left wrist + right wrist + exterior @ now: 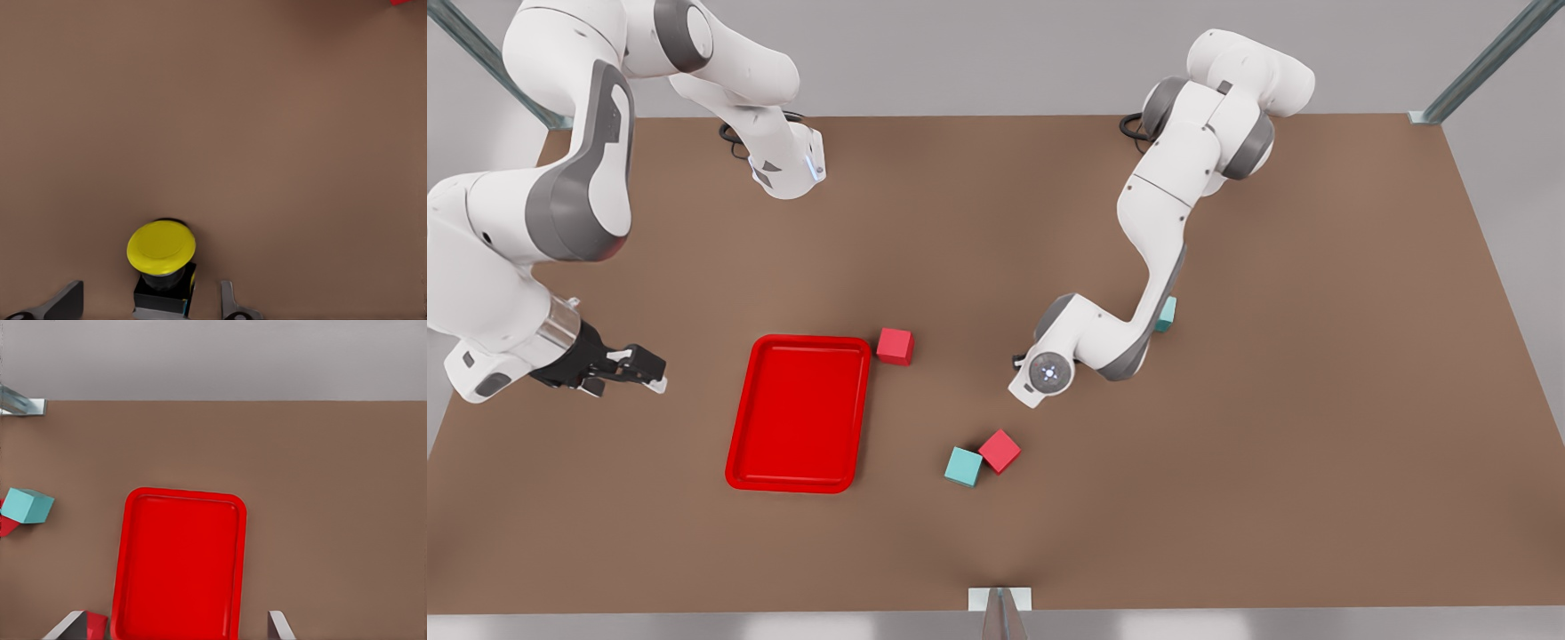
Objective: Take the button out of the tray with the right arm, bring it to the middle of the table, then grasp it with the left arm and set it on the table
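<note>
Two white arms work over the brown table [1227, 444], which carries one red tray [738, 449], two red cubes [894, 345] [1000, 451] and two teal cubes [963, 467] [1167, 313]. The left wrist view alone shows the single yellow-capped button [161, 248], on the table between the left gripper's [149, 287] jaws, which stand apart, clear of it. At the front view's left, the right gripper [645, 369] hangs with jaws wide.
</note>
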You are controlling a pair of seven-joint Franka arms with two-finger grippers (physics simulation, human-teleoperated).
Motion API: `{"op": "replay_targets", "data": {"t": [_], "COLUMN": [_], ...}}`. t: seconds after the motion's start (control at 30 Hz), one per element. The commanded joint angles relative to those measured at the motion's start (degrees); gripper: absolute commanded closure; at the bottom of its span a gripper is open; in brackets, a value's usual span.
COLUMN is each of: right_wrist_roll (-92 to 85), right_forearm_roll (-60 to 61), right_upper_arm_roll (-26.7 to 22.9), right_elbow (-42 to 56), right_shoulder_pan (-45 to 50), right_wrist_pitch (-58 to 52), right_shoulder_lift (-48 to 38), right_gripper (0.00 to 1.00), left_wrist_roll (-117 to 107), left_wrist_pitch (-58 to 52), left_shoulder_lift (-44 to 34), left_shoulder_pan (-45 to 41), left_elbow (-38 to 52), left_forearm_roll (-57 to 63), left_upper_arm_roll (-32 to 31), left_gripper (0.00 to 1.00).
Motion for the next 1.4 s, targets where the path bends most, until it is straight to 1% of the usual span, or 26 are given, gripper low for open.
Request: {"op": "replay_targets", "data": {"t": [0.0, 0.5, 0.57, 0.63, 0.67, 0.7, 0.8, 0.83, 0.87, 0.9, 1.13, 1.2, 1.23, 1.37], "right_wrist_roll": [-3.4, -3.3, -3.3, -3.3, -3.3, -3.3, -3.4, -3.4, -3.4, -3.5, -4.0, -4.0, -4.2, -4.2], "right_forearm_roll": [-0.4, -0.4, -0.4, -0.3, -0.3, -0.3, -0.3, -0.3, -0.3, -0.4, -2.2, -2.6, -2.6, -3.5], "right_upper_arm_roll": [-0.1, 0.1, 0.1, 0.2, 0.2, 0.2, 0.1, 0.0, 0.0, 0.0, -0.6, -0.6, -0.7, -0.7], "right_elbow": [0.1, 0.0, 0.1, 0.1, 0.1, 0.1, 0.0, 0.0, -0.1, -0.1, -0.3, -0.3, -0.3, -0.4], "right_shoulder_pan": [1.5, 1.7, 1.7, 1.7, 1.7, 1.7, 1.6, 1.6, 1.6, 1.4, 0.9, 1.2, 0.7, 1.3], "right_wrist_pitch": [0.6, 0.7, 0.7, 0.8, 0.8, 0.8, 0.7, 0.7, 0.7, 0.7, 0.7, 0.7, 0.8, 1.6], "right_shoulder_lift": [-0.3, 0.0, 0.0, 0.0, -0.1, 0.0, 0.0, 0.0, 0.1, 0.2, 0.5, 0.6, 0.7, 1.6], "right_gripper": [0.0, 0.0, 0.0, 0.0, 0.0, 0.0, 0.0, 0.0, 0.0, 0.0, 0.0, 0.0, 0.0, 0.0], "left_wrist_roll": [-0.1, -0.4, -0.5, -0.6, -0.6, -0.6, -0.6, -0.6, -1.0, -1.3, -1.6, -2.6, -3.3, -5.4], "left_wrist_pitch": [1.3, 1.9, 1.5, 1.5, 1.5, 1.4, 1.4, 1.4, 1.3, 1.3, -1.5, -2.6, -2.7, -3.3], "left_shoulder_lift": [-0.1, 0.5, 0.4, 0.5, 0.4, 0.5, 0.4, 0.3, 0.3, 0.2, -0.7, -1.9, -2.4, -5.9], "left_shoulder_pan": [-0.2, -0.9, -0.8, -0.8, -0.8, -0.7, -0.7, -0.6, -0.6, -0.6, -0.2, -0.1, 0.3, 2.2], "left_elbow": [-0.1, -1.1, -1.1, -1.1, -1.1, -1.1, -1.2, -1.2, -1.2, -1.2, -1.0, -1.0, -0.8, -0.8], "left_forearm_roll": [-0.1, 0.1, 0.1, 0.1, 0.1, 0.1, 0.1, 0.1, 0.1, 0.1, 0.1, 0.1, 0.2, 1.3], "left_upper_arm_roll": [0.0, 0.0, 0.0, 0.0, 0.0, 0.0, 0.0, 0.0, 0.0, 0.0, 0.0, 0.0, 0.0, 0.3], "left_gripper": [0.0, 0.0, 0.08, 0.12, 0.2, 0.22, 0.37, 0.47, 0.54, 0.57, 0.57, 0.57, 0.59, 0.59]}}
